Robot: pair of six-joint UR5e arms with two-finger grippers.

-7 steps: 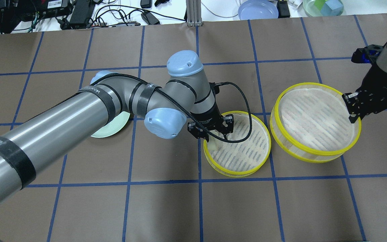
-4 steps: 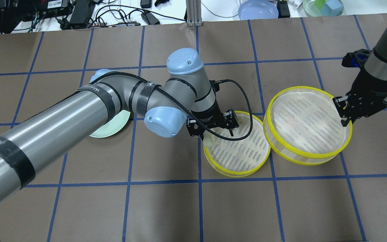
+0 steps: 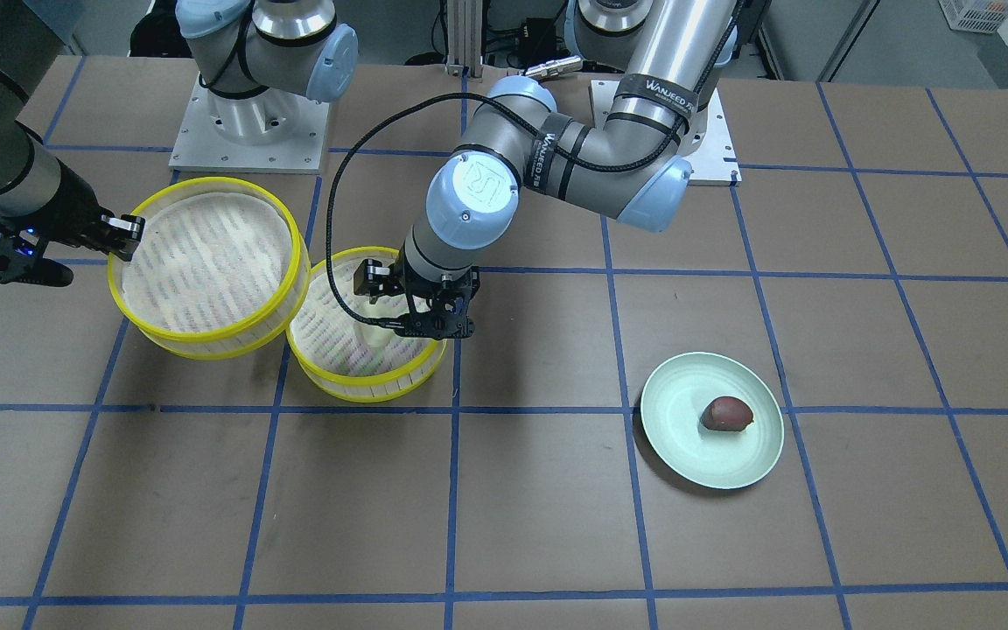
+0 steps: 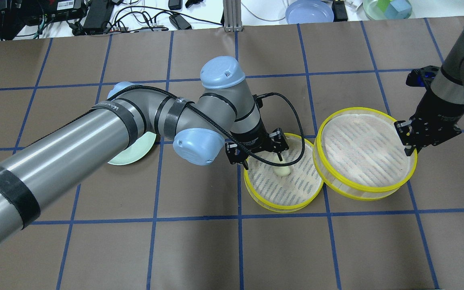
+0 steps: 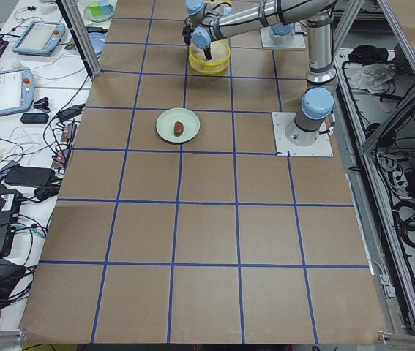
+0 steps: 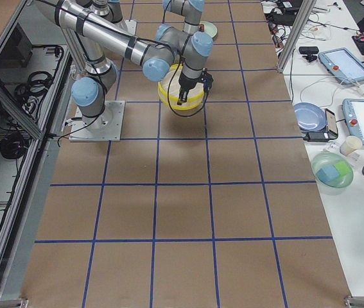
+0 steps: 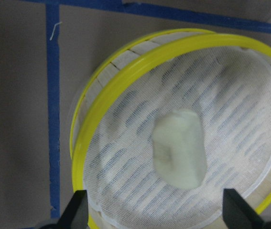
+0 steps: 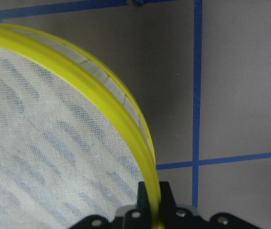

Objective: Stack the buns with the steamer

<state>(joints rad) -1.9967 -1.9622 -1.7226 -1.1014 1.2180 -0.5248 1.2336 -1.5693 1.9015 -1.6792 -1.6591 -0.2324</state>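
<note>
The pale cream bun (image 4: 281, 171) lies loose on the mesh of one yellow-rimmed steamer tray (image 4: 284, 207), as the left wrist view shows (image 7: 180, 152). My left gripper (image 4: 257, 157) hovers open just above that tray's far-left part, fingers either side of the bun. My right gripper (image 4: 407, 149) is shut on the rim of the second steamer tray (image 4: 361, 187) and holds it raised. Its left edge overlaps the first tray's rim. The dark reddish-brown bun (image 3: 725, 413) sits on the mint-green plate (image 3: 705, 472), which my left arm largely hides in the overhead view.
A blue plate (image 4: 309, 11), a bowl of coloured blocks (image 4: 387, 8) and cables lie beyond the table's far edge. The left arm's elbow spans the table between the plate and the trays.
My left gripper has opened and let the cream bun go into the tray. My right gripper has carried the second tray leftward until it overlaps the first tray.
</note>
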